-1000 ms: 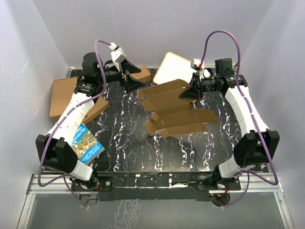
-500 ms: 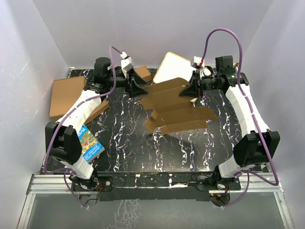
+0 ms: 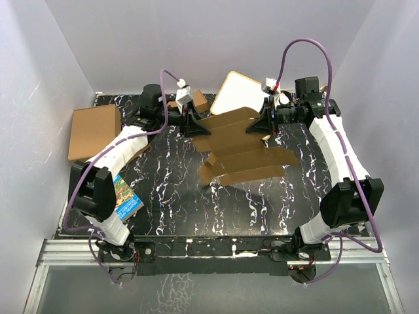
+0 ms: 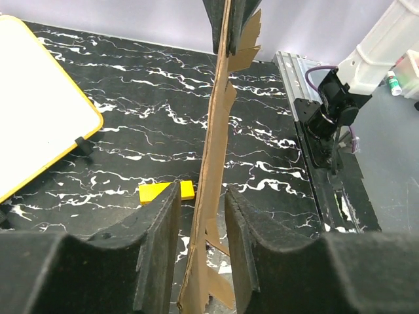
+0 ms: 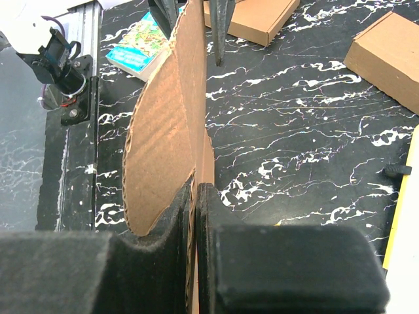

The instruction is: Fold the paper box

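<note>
- The left gripper [image 3: 196,125] has come down a short way to the left end of the paper box [image 3: 245,154], and its jaws have narrowed on the way
- In the left wrist view the jaws are still apart: the cardboard edge [image 4: 211,170] runs up between the two fingers [image 4: 157,255] with a dark gap on either side, so there is no grip on that end yet
- The right gripper [image 3: 257,125] has not shifted; its pads are pressed together on the right end of the same panel, with the sheet [image 5: 160,131] pinched thin between them
- The box itself has hardly moved; it hangs over the far middle of the table, just in front of the white board [image 3: 234,91] and well apart from the big carton [image 3: 95,131] and the book [image 3: 124,196]
- What this likely means: both ends of the far panel are about to be held, which would let the two arms work a crease together; the box is still an open sheet, so folding is at an early stage
- The sheet's long axis runs left to right across the table, from one gripper to the other
- Its panels step in a zigzag from the raised far panel down towards the arm bases, with the near flaps hanging above the table
- The held panel stands on edge, showing as a thin upright line to both wrist cameras
</note>
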Tool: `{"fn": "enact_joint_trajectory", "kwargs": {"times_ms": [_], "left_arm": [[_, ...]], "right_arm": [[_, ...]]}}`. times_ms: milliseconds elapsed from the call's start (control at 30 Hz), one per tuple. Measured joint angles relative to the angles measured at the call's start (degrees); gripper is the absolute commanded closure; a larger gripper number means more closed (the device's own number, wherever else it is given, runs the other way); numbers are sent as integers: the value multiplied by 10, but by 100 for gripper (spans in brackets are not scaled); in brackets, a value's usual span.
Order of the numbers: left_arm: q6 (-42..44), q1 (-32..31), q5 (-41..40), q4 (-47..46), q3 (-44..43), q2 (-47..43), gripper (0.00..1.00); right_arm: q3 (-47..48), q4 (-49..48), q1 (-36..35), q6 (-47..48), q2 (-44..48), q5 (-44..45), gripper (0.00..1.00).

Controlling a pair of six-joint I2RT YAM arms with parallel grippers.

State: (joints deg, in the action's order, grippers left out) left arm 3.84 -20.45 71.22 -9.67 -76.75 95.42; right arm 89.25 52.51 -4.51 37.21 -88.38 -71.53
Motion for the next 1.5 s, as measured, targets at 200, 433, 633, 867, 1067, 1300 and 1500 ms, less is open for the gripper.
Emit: {"fn": "enact_joint_trajectory", "kwargs": {"times_ms": [200, 433, 633, 867, 1067, 1300, 1500], "left_arm": [[29, -1, 7, 31, -1, 4, 67], [79, -1, 9, 96, -7, 10, 90], [85, -1, 18, 101, -12, 16, 100], [75, 0, 22, 84, -12, 16, 100], [67, 15, 12, 61, 28, -10, 100], [46, 62, -4, 34, 102, -64, 100], [36, 82, -22, 30, 113, -79, 100]], "right_arm": [[0, 0, 0, 0, 0, 0, 92], [0, 0, 0, 0, 0, 0, 92], [0, 0, 0, 2, 0, 0, 92], [0, -1, 0, -5, 0, 3, 38], [-1, -7, 10, -11, 2, 10, 23], [-35, -71, 131, -54, 21, -8, 23], [-196, -276, 234, -208, 64, 21, 29]]}}
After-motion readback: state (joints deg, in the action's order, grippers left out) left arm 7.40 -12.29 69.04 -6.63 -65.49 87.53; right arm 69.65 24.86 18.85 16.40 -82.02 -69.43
